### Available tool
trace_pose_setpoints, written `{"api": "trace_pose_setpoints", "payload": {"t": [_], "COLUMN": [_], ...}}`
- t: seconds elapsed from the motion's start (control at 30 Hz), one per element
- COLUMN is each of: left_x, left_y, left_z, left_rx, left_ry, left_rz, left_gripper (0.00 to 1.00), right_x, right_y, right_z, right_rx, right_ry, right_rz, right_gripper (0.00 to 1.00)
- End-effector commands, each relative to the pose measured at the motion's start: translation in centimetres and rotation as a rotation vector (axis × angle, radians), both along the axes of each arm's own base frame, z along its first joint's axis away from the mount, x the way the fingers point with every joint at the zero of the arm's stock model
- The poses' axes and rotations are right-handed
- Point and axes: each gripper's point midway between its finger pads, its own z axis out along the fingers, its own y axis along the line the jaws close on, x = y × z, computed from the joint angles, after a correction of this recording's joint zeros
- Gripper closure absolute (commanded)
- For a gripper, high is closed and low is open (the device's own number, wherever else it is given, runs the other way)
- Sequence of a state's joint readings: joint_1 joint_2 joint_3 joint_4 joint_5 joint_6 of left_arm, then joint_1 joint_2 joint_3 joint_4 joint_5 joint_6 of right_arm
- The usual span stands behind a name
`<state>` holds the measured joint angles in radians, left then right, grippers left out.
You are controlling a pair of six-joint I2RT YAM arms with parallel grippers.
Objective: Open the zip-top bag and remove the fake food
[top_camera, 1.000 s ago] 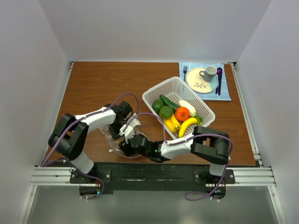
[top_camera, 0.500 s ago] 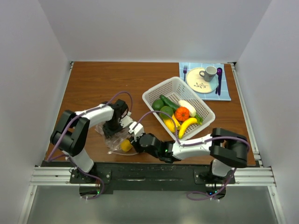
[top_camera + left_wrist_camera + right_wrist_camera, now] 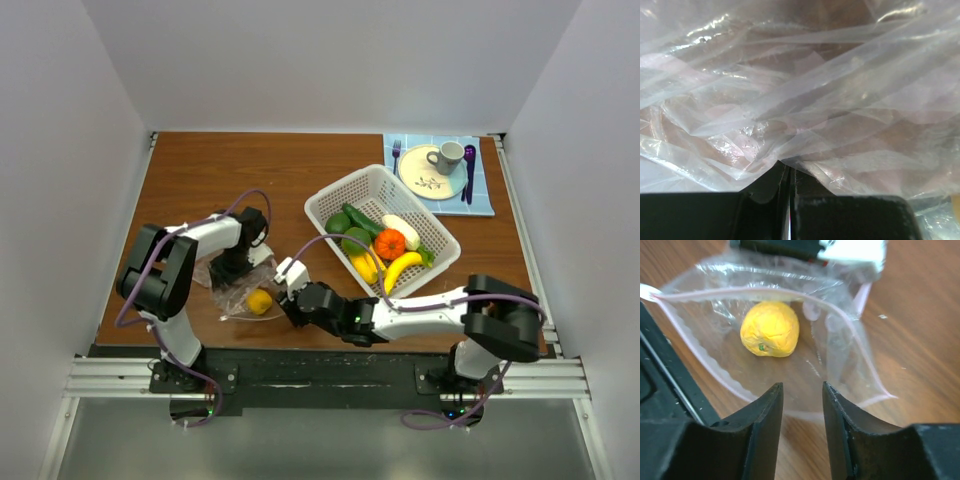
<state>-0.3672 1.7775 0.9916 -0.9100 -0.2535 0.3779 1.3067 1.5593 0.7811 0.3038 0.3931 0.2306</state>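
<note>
Zip-top bag (image 3: pixel 840 365) is opened and clamped by left gripper (image 3: pixel 789 172); one yellow fruit (image 3: pixel 770 329) is left inside; right gripper (image 3: pixel 801 390) is held parted, empty.

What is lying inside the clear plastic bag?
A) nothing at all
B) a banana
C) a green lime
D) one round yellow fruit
D: the right wrist view looks into the open mouth of the bag, and a single round yellow fruit lies inside it, with nothing else in there.
</note>
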Motion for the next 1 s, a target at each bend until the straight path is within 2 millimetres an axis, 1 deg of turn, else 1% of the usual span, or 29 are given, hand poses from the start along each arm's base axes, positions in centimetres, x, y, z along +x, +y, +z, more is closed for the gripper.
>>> {"api": "trace_pose_setpoints", "payload": {"t": [0.0, 0.03, 0.07, 0.1, 0.13, 0.17, 0.2, 0.23, 0.33, 0.37, 0.43, 0.47, 0.53, 0.57, 0.63, 0.73, 0.77, 0.8, 0.83, 0.87, 0.9, 0.93, 0.97], "left_x": [2.2, 2.2, 2.0, 2.0, 2.0, 2.0, 2.0, 2.0, 1.9, 1.9, 2.0, 1.9, 1.7, 1.5, 1.3, 1.2, 1.2, 1.4, 1.4, 1.4, 1.4, 1.5, 1.7], "left_y": [-4.1, -4.0, -3.9, -3.9, -3.9, -3.9, -3.9, -3.9, -4.1, -4.2, -4.4, -4.5, -4.7, -4.8, -4.8, -4.4, -4.1, -4.0, -3.8, -4.0, -4.1, -4.1, -4.2], "left_z": [-3.3, -3.2, -3.2, -3.1, -3.1, -3.1, -3.0, -3.0, -3.1, -3.0, -2.9, -2.8, -2.8, -2.7, -2.7, -3.0, -3.3, -3.4, -3.6, -4.0, -4.2, -4.4, -4.5], "left_rx": [-0.211, -0.208, -0.204, -0.204, -0.204, -0.205, -0.205, -0.208, -0.209, -0.21, -0.213, -0.221, -0.225, -0.23, -0.234, -0.215, -0.202, -0.199, -0.196, -0.204, -0.205, -0.205, -0.203], "left_ry": [-0.093, -0.093, -0.09, -0.09, -0.089, -0.092, -0.094, -0.091, -0.094, -0.097, -0.098, -0.096, -0.09, -0.086, -0.083, -0.084, -0.084, -0.085, -0.084, -0.077, -0.074, -0.075, -0.076], "left_rz": [0.027, 0.024, 0.022, 0.021, 0.019, 0.019, 0.02, 0.021, 0.017, 0.017, 0.012, 0.011, 0.007, 0.006, 0.005, -0.003, -0.007, -0.004, 0.005, 0.01, 0.013, 0.019, 0.022], "left_gripper": [0.96, 0.96, 0.96, 0.96, 0.96, 0.96, 0.96, 0.96, 0.96, 0.96, 0.96, 0.96, 0.96, 0.96, 0.96, 0.95, 0.94, 0.94, 0.94, 0.94, 0.94, 0.94, 0.94], "right_x": [0.3, 0.3, 0.4, 0.5, 0.6, 0.7, 0.7, 0.8, 1.1, 1.2, 1.3, 1.4, 1.8, 1.7, 1.7, 1.7, 1.5, 1.8, 1.8, 2.1, 2.2, 2.1, 1.9], "right_y": [3.6, 4.0, 4.4, 5.2, 5.6, 5.8, 6.3, 6.5, 7.1, 7.2, 7.6, 7.6, 7.8, 8.0, 8.2, 7.8, 7.2, 7.1, 6.8, 5.7, 5.4, 5.1, 4.3], "right_z": [1.1, 0.9, 0.8, 1.4, 0.7, 0.6, 0.9, 0.4, 0.0, -0.8, -1.4, -2.2, -2.9, -3.5, -4.0, -3.8, -4.2, -2.6, -2.0, -2.2, -1.1, 1.0, 1.0], "right_rx": [0.024, 0.023, 0.023, 0.038, 0.025, 0.022, 0.036, 0.03, 0.023, 0.006, -0.005, -0.025, -0.038, -0.05, -0.05, -0.026, -0.028, 0.011, 0.025, 0.023, 0.065, 0.121, 0.13], "right_ry": [0.01, 0.014, 0.015, 0.012, 0.016, 0.013, 0.009, 0.012, 0.015, 0.021, 0.026, 0.026, 0.022, 0.027, 0.027, 0.026, 0.029, 0.012, 0.007, 0.008, 0.008, -0.002, -0.001], "right_rz": [0.043, 0.046, 0.049, 0.05, 0.051, 0.055, 0.06, 0.06, 0.049, 0.047, 0.042, 0.036, 0.025, 0.029, 0.04, 0.036, 0.032, 0.016, 0.001, -0.031, -0.052, -0.055, -0.058], "right_gripper": [0.54, 0.48, 0.4, 0.27, 0.11, 0.01, 0.01, 0.01, 0.01, 0.01, 0.01, 0.01, 0.01, 0.01, 0.01, 0.07, 0.1, 0.14, 0.19, 0.25, 0.39, 0.46, 0.52]}}
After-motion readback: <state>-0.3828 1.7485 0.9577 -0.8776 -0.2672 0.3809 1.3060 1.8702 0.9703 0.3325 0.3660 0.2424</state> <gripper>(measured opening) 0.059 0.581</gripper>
